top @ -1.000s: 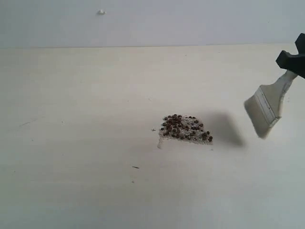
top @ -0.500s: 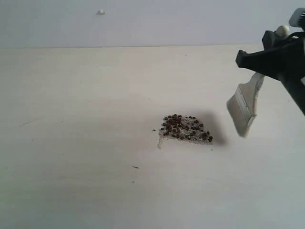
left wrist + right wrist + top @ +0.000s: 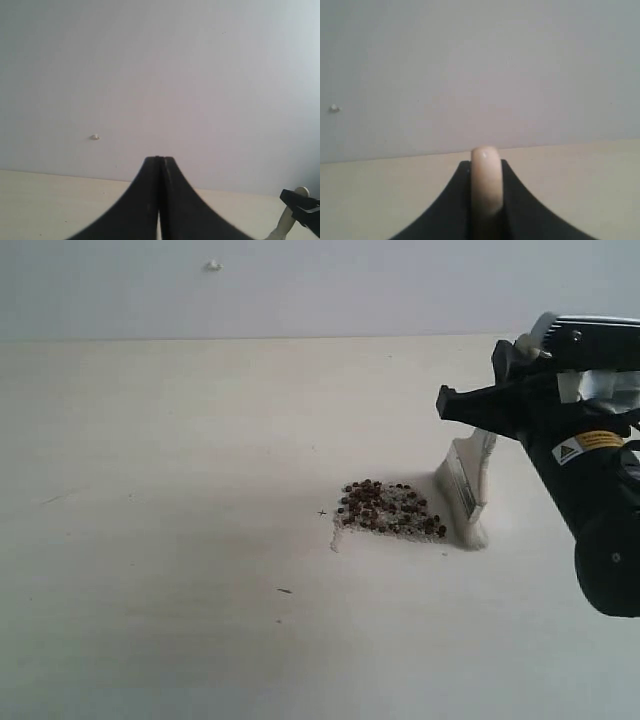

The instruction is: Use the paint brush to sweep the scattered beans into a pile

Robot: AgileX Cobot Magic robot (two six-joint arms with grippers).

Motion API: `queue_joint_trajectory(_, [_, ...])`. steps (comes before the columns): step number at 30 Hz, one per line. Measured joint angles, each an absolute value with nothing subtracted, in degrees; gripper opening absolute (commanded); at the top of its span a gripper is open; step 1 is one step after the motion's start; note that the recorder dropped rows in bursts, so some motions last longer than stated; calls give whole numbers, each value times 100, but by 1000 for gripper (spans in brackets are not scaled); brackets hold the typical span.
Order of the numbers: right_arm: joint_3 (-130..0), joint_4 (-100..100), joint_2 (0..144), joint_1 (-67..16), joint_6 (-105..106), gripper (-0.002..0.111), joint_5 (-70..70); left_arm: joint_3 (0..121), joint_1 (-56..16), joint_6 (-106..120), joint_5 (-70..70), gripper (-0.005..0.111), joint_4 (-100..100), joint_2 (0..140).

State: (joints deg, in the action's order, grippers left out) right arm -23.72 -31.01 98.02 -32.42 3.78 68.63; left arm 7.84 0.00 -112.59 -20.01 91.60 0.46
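Observation:
The beans (image 3: 388, 508) lie in a compact patch of dark reddish-brown pellets on the pale table, mixed with fine whitish grains. The paint brush (image 3: 464, 488) stands nearly upright just right of the patch, its whitish bristles touching the table at the patch's right edge. My right gripper (image 3: 505, 390) is shut on the brush's handle from above. In the right wrist view the rounded handle end (image 3: 486, 182) sticks out between the black fingers. My left gripper (image 3: 160, 161) is shut on nothing, facing the wall, and is out of the exterior view.
A whitish band of fine grains (image 3: 385, 533) edges the front of the patch. A small dark mark (image 3: 285, 590) lies on the table nearer the front. A white speck (image 3: 212, 265) sits on the back wall. The right arm's black body (image 3: 600, 510) hangs over the right side.
The right arm has carried the brush leftward and down, from hanging tilted in the air near the right edge to standing with its bristles on the table beside the beans.

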Motion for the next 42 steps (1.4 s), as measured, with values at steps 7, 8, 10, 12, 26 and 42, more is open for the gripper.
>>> queue_joint_trajectory(7, [-2450,-3145,10053,-3242,-598,0,6966,784,0,-11259,-2001,0,9160,46])
queue_joint_trajectory(8, [-2475,-3145,10078,-3242,-682,0,6956,784,0,-11259,-2001,0,9160,46])
queue_joint_trajectory(10, [-2539,-3159,10080,-3242,-859,0,6881,784,0,-11259,-2001,0,9160,46])
queue_joint_trajectory(12, [-2588,-3159,10080,-3242,-947,0,6841,784,0,-11259,-2001,0,9160,46])
queue_joint_trajectory(26, [-2666,-3296,9544,-3255,37,0,6613,784,0,-11259,-2001,0,9160,46])
queue_joint_trajectory(42, [-2666,-1657,9581,-3255,-2359,0,6723,784,0,-11259,-2001,0,9160,46])
